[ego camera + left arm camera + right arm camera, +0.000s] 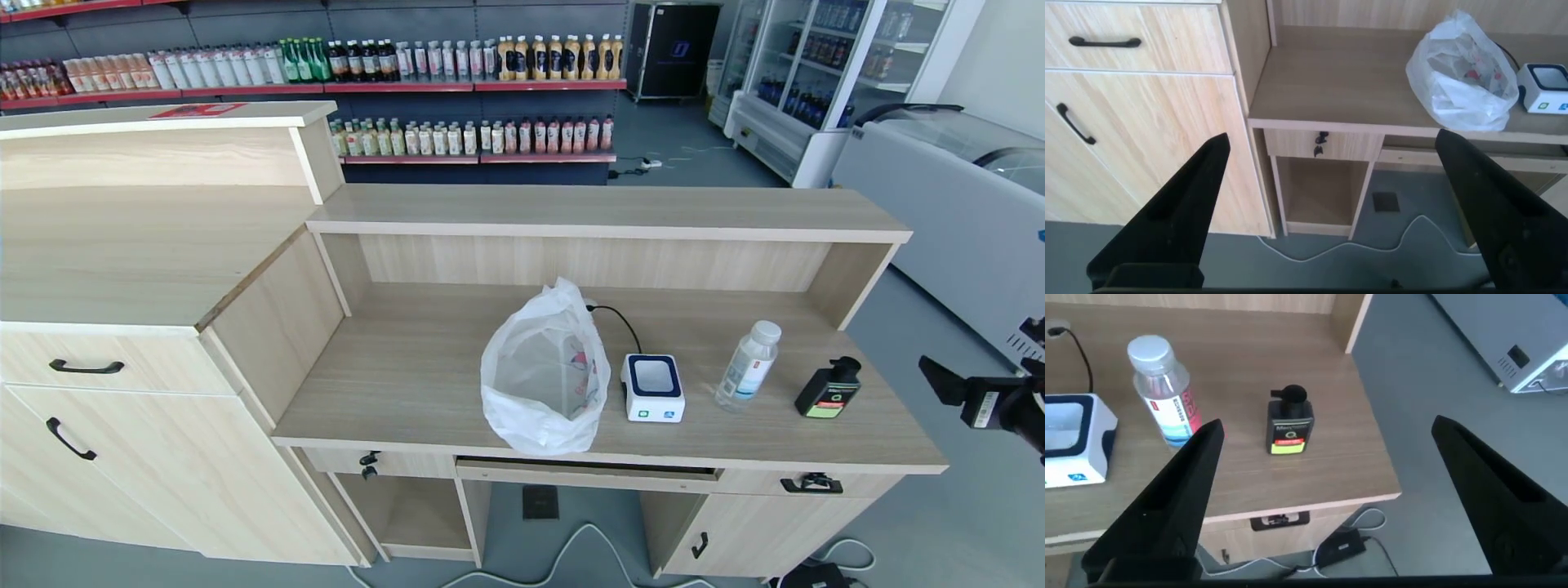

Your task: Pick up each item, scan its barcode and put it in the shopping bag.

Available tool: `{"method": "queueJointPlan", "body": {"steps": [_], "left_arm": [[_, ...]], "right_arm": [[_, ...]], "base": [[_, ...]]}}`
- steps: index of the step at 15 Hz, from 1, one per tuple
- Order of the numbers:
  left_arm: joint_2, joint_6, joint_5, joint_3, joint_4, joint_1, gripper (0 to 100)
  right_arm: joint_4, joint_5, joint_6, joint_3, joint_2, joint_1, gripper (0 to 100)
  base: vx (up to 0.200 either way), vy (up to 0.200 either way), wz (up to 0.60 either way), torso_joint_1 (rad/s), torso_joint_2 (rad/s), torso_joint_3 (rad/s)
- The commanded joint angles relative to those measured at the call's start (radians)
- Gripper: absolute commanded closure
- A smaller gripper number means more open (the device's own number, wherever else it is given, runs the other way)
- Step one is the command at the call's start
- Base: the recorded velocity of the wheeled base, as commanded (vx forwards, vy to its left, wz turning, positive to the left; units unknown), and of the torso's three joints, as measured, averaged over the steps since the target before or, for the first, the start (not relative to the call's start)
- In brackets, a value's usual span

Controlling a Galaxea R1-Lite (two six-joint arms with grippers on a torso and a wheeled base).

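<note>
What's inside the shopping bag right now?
The shopping bag is translucent; only reddish marks show through, and I cannot tell whether they are print or an item. Crumpled folds cover its bottom.

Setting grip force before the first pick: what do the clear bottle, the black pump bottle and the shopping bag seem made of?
The clear bottle looks like thin transparent plastic: glossy, see-through body, white cap. The black pump bottle is probably rigid opaque plastic, with a dark moulded pump top. The shopping bag is thin translucent plastic film, crinkled and slumped.
</note>
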Motion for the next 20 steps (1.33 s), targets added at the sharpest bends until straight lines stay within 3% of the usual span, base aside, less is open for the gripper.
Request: {"method": "queueJointPlan", "body": {"steps": [1,6,20], "left_arm": [[0.000,0.000,0.000,0.000,0.000,0.001,0],[0.000,0.000,0.000,0.000,0.000,0.001,0],[0.000,0.000,0.000,0.000,0.000,0.001,0]], "right_arm": [[-0.024,0.010,-0.031,0.009,0.176,-0.043,0],[-0.047,-0.014,-0.080,-0.057,0.281,-0.063,0],[-0.049,-0.020,-0.044,-0.370,0.534,0.154,0]], "base": [[0.000,0.000,0.00,0.000,0.00,0.000],[0.000,0.000,0.00,0.000,0.00,0.000],[0.000,0.000,0.00,0.000,0.00,0.000]]}}
